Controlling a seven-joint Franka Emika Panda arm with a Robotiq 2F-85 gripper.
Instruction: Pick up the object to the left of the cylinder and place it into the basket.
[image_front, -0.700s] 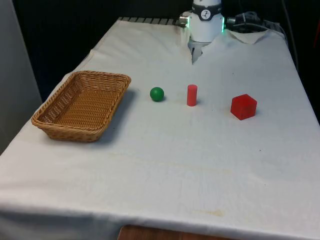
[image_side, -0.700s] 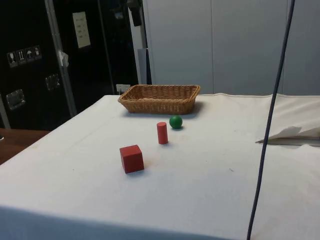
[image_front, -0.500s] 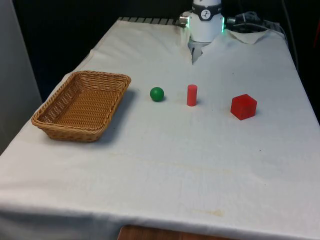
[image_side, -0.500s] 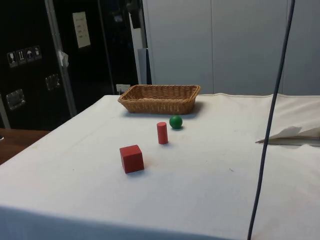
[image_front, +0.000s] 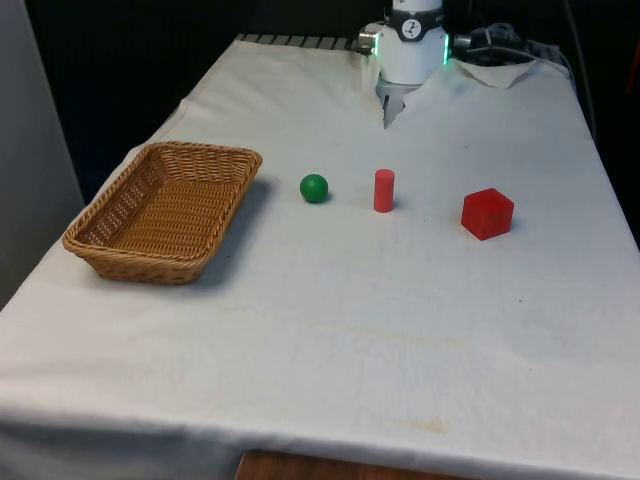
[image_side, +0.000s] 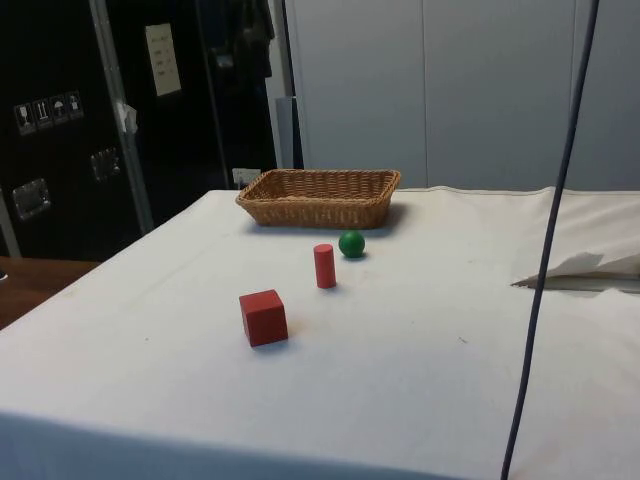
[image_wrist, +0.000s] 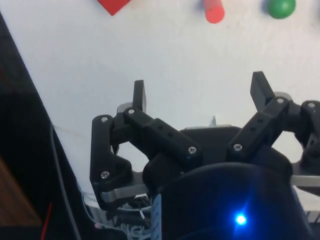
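On the white table (image_front: 330, 330), a small green ball (image_front: 314, 188) sits between the basket (image_front: 165, 210) and the red cylinder (image_front: 384, 190). It is round, smooth and plain green. The cylinder stands up straight, and a red cube (image_front: 487, 213) rests well off on the front view's right. High over the cloth, the gripper (image_wrist: 200, 95) has its two black fingers spread wide with nothing in them.
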